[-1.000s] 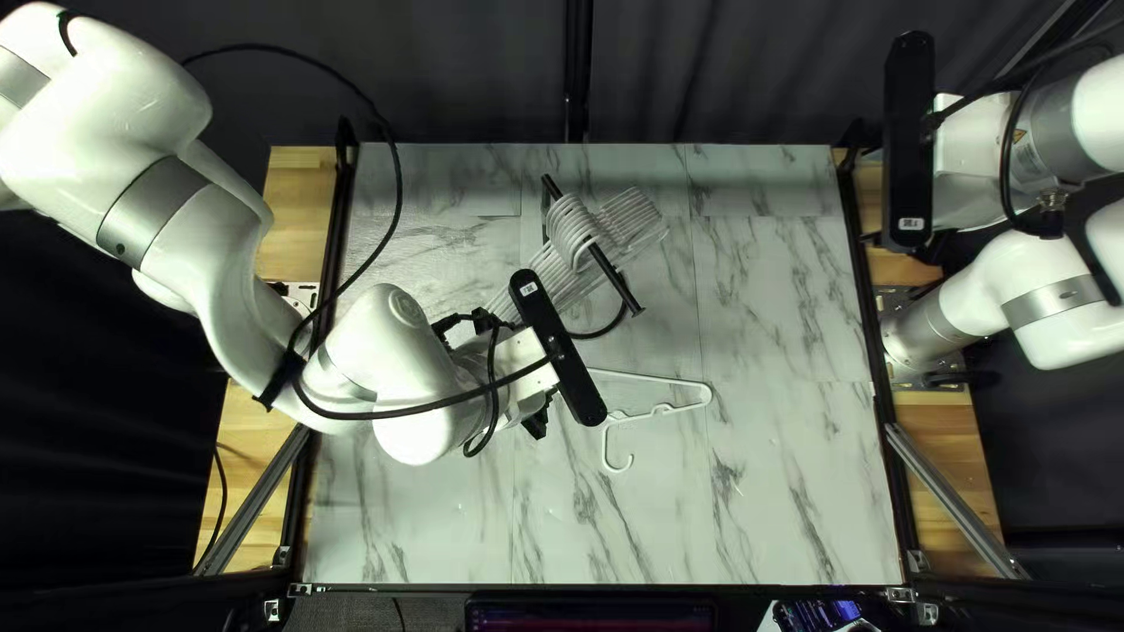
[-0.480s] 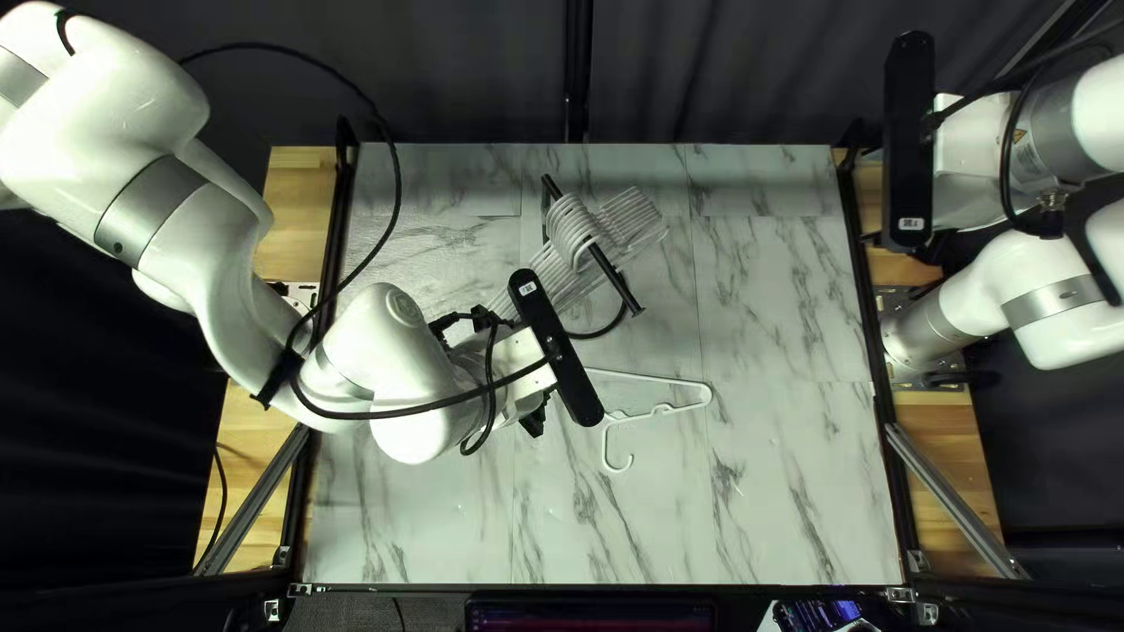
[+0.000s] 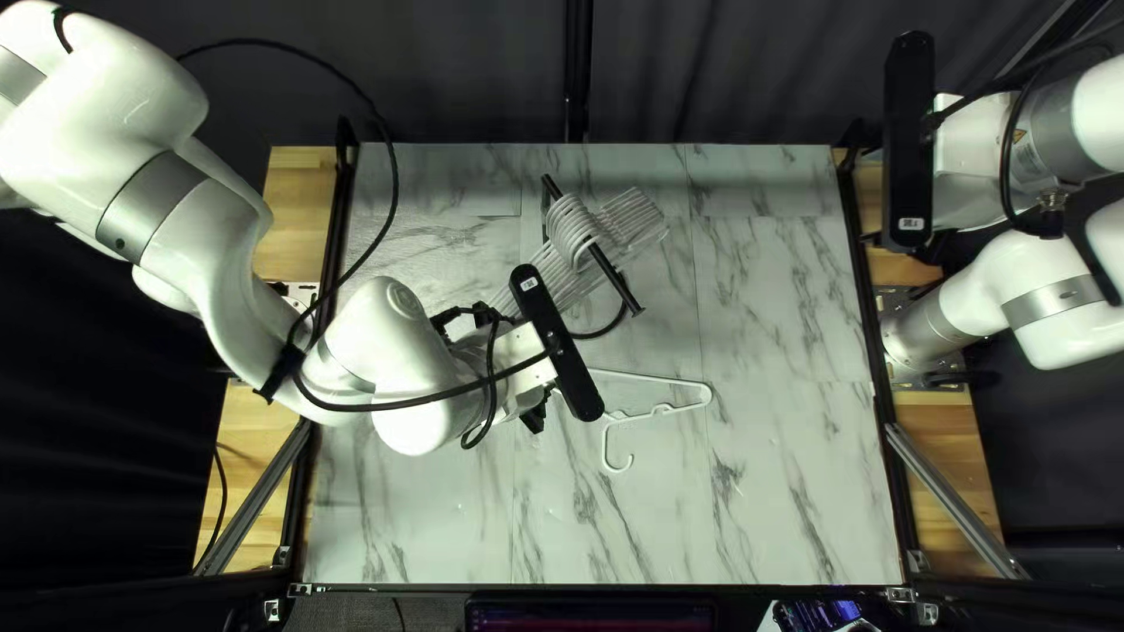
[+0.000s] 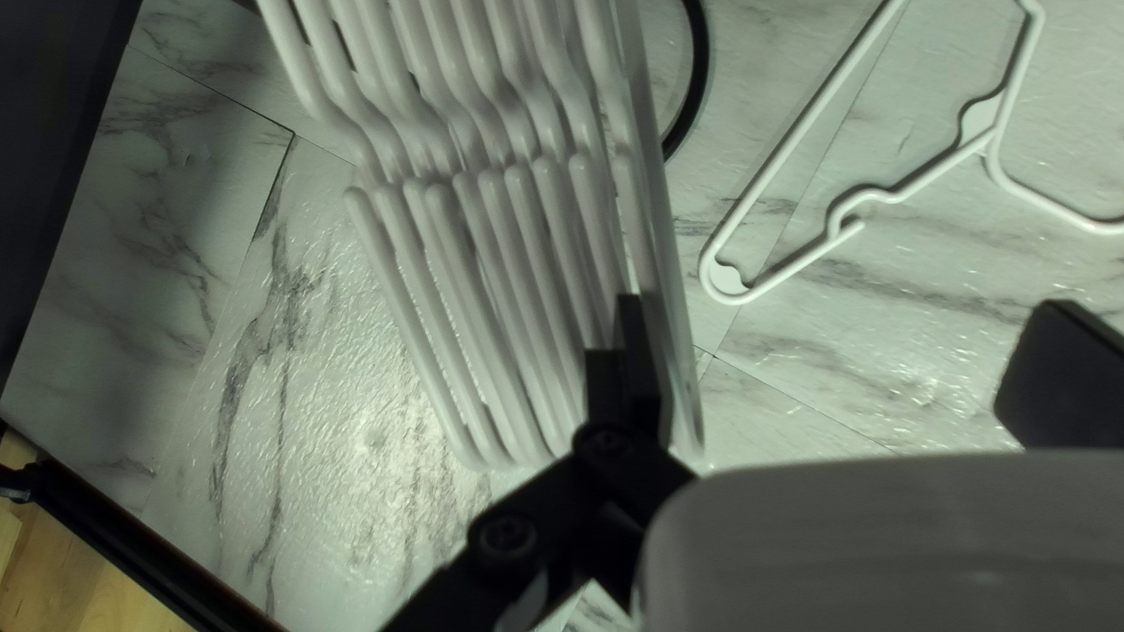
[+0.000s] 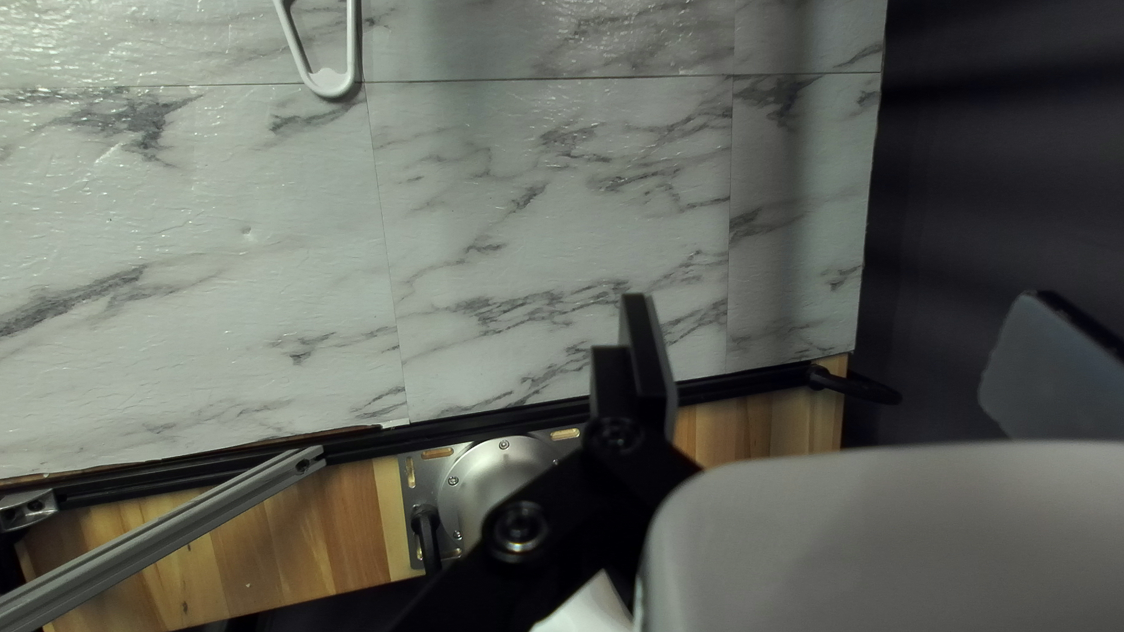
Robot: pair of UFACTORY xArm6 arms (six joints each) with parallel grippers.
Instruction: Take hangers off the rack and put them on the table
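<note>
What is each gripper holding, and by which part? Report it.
Nothing is held: the left gripper is open near the hangers on the rack, and the right gripper is open too.

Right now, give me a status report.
Left gripper open near racked hangers. Right gripper open, away from them. Loose hanger on table. Possible snag: racked hangers packed close.

1 rack (image 3: 621, 284) holds bunched hangers (image 3: 571, 222) too overlapped to count, with 1 table (image 3: 773, 503) under it, 1 loose hanger (image 3: 650, 378) nearer than it, and 2 arms (image 3: 199, 211) flanking it.
</note>
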